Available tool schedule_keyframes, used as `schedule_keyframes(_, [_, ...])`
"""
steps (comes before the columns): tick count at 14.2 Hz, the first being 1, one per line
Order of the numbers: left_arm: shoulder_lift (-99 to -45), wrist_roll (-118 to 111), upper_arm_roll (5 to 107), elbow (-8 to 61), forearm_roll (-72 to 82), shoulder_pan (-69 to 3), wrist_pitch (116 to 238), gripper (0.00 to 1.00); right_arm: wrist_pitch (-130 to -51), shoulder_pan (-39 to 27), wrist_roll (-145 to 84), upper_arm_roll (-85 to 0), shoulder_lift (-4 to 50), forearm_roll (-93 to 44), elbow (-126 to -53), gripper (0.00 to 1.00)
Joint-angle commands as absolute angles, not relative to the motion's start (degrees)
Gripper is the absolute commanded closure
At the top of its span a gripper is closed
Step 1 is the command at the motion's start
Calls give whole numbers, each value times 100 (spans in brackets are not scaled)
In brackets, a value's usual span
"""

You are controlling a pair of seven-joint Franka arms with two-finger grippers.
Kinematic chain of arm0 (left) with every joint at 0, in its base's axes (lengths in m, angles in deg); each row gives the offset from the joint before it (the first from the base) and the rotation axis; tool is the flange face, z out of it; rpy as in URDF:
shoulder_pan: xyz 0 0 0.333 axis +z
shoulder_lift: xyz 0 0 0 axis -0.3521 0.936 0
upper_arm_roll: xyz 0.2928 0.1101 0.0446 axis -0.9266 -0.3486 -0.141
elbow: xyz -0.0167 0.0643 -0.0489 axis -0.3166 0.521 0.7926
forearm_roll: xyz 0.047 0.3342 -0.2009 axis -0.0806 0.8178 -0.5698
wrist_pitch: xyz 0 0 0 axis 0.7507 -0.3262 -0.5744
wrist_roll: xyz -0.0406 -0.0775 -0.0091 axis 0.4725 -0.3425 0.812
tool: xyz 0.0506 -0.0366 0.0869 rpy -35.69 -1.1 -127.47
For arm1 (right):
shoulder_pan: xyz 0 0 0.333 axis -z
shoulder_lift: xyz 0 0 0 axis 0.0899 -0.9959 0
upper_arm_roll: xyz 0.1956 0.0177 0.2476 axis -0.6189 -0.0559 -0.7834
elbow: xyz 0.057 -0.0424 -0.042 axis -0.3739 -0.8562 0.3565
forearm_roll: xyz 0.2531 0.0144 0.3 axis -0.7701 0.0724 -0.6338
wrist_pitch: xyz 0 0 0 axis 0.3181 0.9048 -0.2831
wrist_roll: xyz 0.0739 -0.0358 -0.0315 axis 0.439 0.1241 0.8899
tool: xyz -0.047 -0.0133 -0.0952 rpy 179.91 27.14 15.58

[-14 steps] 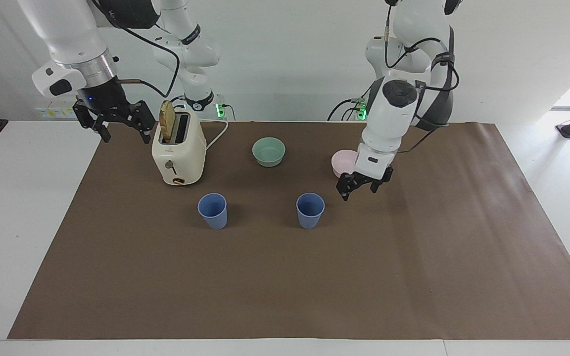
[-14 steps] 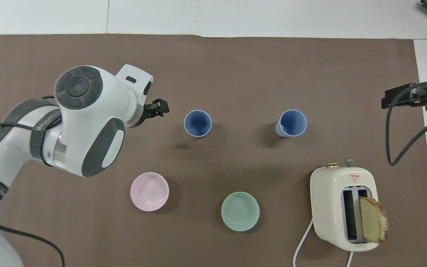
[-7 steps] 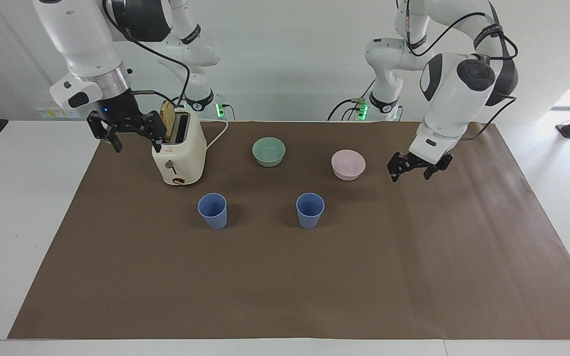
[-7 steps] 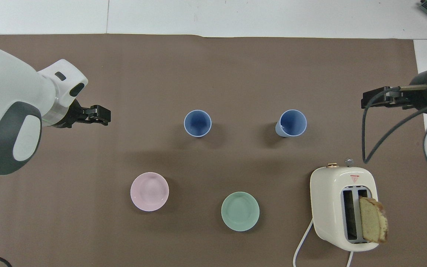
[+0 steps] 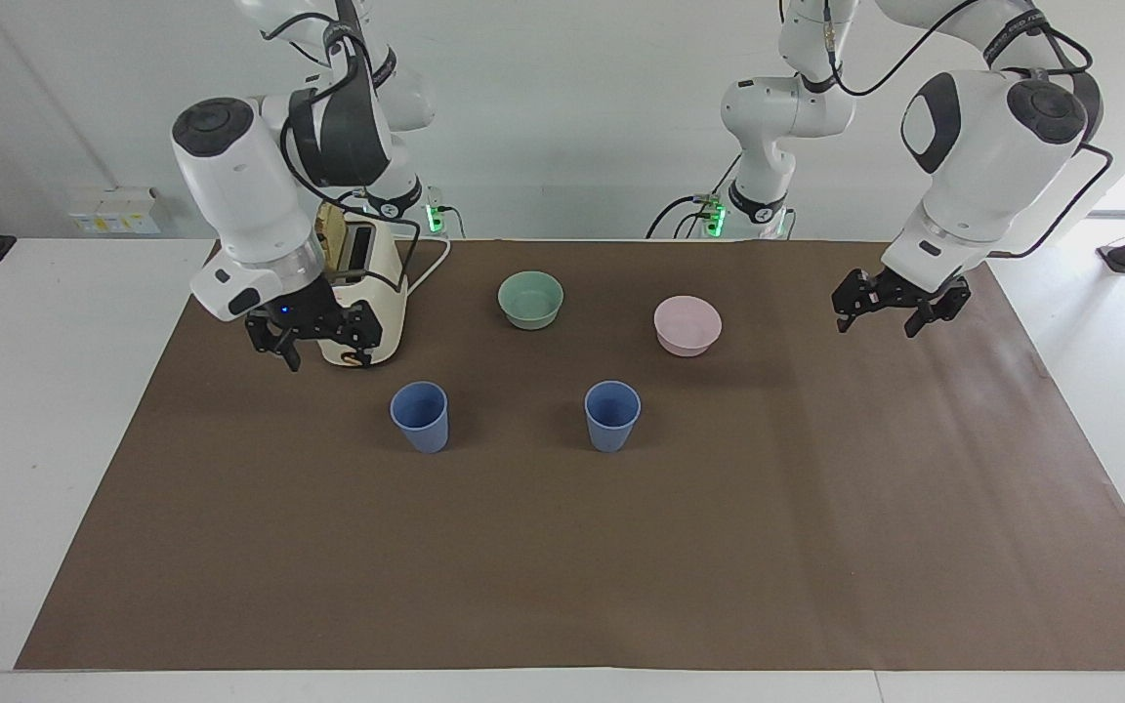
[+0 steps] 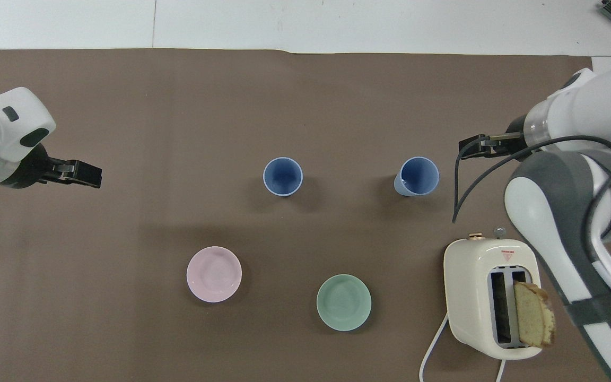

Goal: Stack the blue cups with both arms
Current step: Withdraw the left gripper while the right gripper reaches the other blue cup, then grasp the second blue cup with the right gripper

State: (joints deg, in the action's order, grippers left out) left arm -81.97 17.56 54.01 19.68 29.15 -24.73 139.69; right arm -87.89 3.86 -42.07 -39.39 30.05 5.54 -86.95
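Observation:
Two blue cups stand upright and apart on the brown mat. One cup is near the middle; the other cup is toward the right arm's end. My right gripper is open and empty, over the mat between the toaster and that second cup, not touching it. My left gripper is open and empty, over the mat toward the left arm's end, well clear of both cups.
A cream toaster with a slice of bread in it stands nearer to the robots than the cups. So do a green bowl and a pink bowl.
My left gripper has swung away from the cups toward the left arm's end. My right gripper has come down and in, to near the second cup. The cups have not moved.

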Motion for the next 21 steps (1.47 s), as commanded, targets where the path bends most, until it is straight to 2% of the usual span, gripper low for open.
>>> schedule_keyframes(1, [-8409,2101,5451,1698,3026,-2369,13422,0,-9252,349,-4037,-3940,2920,422,-9032,0])
schedule_keyframes(4, [-8497,2101,5451,1171,3061,-2299,12894,0,-9297,332,-4019,-3948,2586,430,-9041,0])
schedule_keyframes(7, [-8523,2101,5434,739,3184,-2307,12305,0,-9297,252,-4002,-3948,2472,430,-9058,0])
schedule_keyframes(10, [-8759,2075,5469,808,3166,-2299,12277,0,-9315,200,-3993,-3948,2392,430,-9137,0])
schedule_keyframes(13, [-8769,2022,5469,826,3149,-2254,12251,0,-9814,200,-3975,-3948,2357,430,-9453,0])
schedule_keyframes(16, [-8769,2005,5469,773,3087,-2246,12312,0,-9886,112,-3835,-3948,2199,430,-9463,0])
schedule_keyframes(17, [-8787,2005,5469,826,3018,-2211,12338,0,-9912,94,-3835,-3948,2190,430,-9463,10])
schedule_keyframes(18, [-8787,2005,5460,835,2982,-2202,12356,0,-9913,94,-3835,-3948,2190,430,-9463,48])
schedule_keyframes(19, [-8787,2013,5460,844,2982,-2141,12400,0,-9913,94,-3835,-3948,2199,430,-9463,73])
schedule_keyframes(21, [-8787,1996,5460,861,2956,-2070,12435,0,-9887,85,-3887,-3983,2146,430,-9384,100])
